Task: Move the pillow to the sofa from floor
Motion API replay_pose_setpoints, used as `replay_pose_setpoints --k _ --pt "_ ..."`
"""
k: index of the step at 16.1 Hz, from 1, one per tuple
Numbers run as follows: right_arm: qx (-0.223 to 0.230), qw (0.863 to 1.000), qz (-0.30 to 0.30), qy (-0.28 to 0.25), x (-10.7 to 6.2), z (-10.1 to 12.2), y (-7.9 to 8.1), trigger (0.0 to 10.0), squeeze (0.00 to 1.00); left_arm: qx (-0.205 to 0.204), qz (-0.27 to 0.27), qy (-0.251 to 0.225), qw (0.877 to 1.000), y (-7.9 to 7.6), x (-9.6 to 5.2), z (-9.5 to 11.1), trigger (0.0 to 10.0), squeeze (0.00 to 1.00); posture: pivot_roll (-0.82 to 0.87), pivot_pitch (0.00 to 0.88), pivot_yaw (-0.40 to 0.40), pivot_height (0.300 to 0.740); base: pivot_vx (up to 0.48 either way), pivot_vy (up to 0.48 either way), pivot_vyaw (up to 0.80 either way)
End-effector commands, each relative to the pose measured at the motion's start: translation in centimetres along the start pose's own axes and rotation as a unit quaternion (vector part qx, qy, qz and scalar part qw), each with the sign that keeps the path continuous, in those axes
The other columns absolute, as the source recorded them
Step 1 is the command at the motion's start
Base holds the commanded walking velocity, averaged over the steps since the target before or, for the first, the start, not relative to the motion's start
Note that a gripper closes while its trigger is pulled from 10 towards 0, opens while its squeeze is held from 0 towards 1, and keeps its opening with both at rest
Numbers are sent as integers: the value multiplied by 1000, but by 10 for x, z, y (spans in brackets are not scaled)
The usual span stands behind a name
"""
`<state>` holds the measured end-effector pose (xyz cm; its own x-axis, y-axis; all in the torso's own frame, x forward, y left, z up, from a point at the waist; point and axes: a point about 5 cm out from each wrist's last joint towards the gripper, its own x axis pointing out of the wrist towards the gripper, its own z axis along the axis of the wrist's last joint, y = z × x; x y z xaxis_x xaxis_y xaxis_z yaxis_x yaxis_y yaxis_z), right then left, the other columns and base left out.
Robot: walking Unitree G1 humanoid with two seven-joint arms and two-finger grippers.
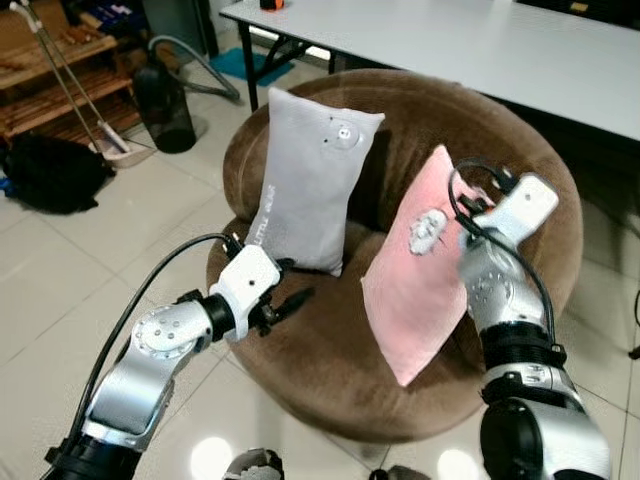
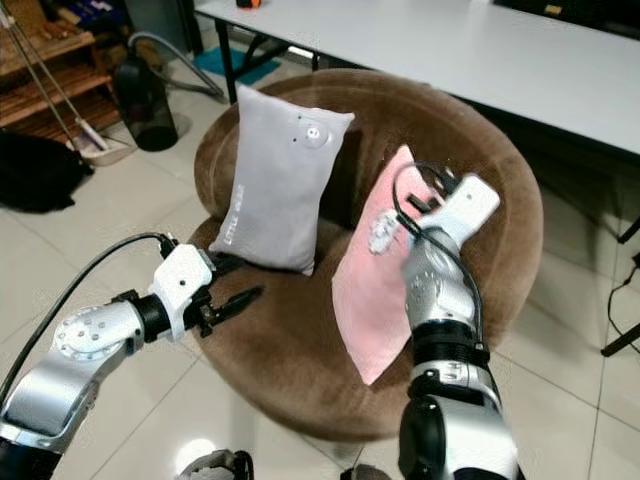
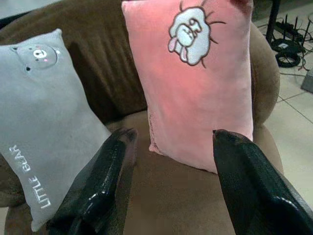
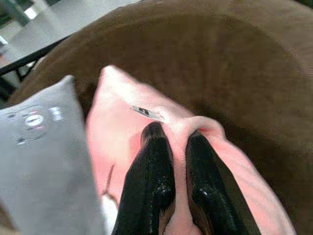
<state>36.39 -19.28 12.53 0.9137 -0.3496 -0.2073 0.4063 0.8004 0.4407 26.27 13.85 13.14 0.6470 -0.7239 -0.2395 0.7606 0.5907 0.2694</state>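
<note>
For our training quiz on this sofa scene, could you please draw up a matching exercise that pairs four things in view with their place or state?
Things:
1. pink pillow
2. grey pillow
3. left gripper
4. right gripper

Places or states:
A. open, holding nothing, in front of the seat
B. pinched at its top edge, standing on the seat
C. shut on fabric
D. leaning against the backrest of the brown sofa, untouched

Pairs: 1-B, 2-D, 3-A, 4-C
</note>
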Motion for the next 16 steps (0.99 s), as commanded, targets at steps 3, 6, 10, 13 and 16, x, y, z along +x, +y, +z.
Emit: replay_pose_setpoints --k 3,6,10,13,16 --pt "9 998 5 -67 10 17 -14 10000 1000 6 9 -9 1000 2 -1 7 10000 0 142 128 -12 740 0 0 0" --pt "-25 994 20 -100 16 34 -20 10000 1000 9 33 -20 999 8 3 10 10000 0 139 111 -8 740 0 0 0" --pt "-66 982 43 -170 19 68 -22 10000 0 0 94 -49 994 21 13 16 10000 0 111 65 -7 740 0 0 0" --pt "-81 967 111 -215 -5 72 -22 10000 0 -13 123 -49 991 17 24 9 10000 0 77 27 -11 740 0 0 0" --pt "-144 969 94 -177 -60 36 -52 10000 0 -42 101 -34 993 -6 37 -3 10000 0 30 0 -4 740 0 0 -417"
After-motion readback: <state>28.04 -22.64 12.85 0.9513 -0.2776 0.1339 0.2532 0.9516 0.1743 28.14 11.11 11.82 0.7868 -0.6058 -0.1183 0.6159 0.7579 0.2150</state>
